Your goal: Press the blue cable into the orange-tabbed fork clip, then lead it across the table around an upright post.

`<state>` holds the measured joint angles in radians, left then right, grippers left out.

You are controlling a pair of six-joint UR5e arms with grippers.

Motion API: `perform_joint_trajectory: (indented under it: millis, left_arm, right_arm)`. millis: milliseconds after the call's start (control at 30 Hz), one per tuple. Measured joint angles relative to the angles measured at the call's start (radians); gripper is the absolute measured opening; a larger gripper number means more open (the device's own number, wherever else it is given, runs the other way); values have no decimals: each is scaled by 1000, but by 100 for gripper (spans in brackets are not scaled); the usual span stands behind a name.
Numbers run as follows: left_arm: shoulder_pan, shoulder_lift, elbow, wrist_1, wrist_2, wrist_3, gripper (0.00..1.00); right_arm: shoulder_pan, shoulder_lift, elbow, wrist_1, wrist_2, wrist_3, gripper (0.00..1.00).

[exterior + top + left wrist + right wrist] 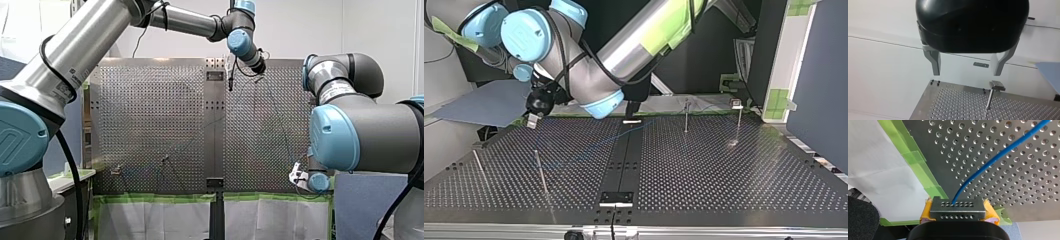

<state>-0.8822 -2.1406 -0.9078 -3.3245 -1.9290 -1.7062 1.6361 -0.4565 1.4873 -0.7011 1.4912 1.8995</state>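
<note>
The blue cable (998,155) runs out from between the yellow pads (926,211) of my right gripper (958,206), which is shut on it just above the perforated table (1023,195). In the top view that gripper (531,120) sits at the table's far left corner, and the cable (594,145) crosses toward the middle. A small clip (736,103) tops a post at the far right there. My left gripper (966,72) hangs high over the table with its metal fingers (935,63) open and empty. In the front view it (260,67) is up at the top middle.
Thin upright posts stand on the table: two at the top view's left (541,172) (479,167) and two right of the middle (686,115). Below my left gripper stands a post with a grey block head (996,86). Green tape (920,170) lines the table edge.
</note>
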Motion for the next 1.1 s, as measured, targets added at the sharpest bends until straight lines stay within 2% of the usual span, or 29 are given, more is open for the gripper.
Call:
perform_joint_trajectory:
  millis: [167, 300, 700, 1100]
  left_arm:
    - [9, 0, 0, -1, -5, 47, 99]
    - [16, 0, 0, -1, -27, 42, 99]
    - [20, 0, 0, -4, -146, -72, 99]
    - [22, -1, 0, -41, -279, -206, 99]
  right_arm:
    - [0, 0, -1, 0, -1, 1, 0]
    - [0, 0, -1, 0, -2, 4, 0]
    - [-3, 0, -1, 1, -5, 1, 0]
    - [-3, 0, -1, 2, -5, -9, 0]
